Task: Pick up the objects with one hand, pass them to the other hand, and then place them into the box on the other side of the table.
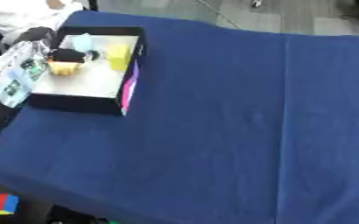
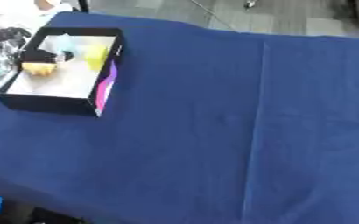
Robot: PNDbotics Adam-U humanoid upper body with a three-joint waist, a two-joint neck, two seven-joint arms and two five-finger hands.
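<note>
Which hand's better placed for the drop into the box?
Left, likely. The box sits far left on the table, and the left hand reaches over its left wall. The right hand shows in neither view.

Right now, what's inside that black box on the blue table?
Inside the black box lie a yellow cup-like item, a yellow-orange lump and something pale blue. Anything beneath them stays hidden.

A desk (image 2: 213,122) covered by a dark blue cloth (image 2: 175,153) is seen, with a lengthwise crease running down its right part. A black box (image 2: 48,105) with a white floor is set at the far left corner. Inside it, a yellow upright item (image 2: 96,57), an orange-yellow item (image 2: 38,68) and a pale blue item (image 2: 64,42) are gathered at the far end. The left hand's fingers are shown.
</note>
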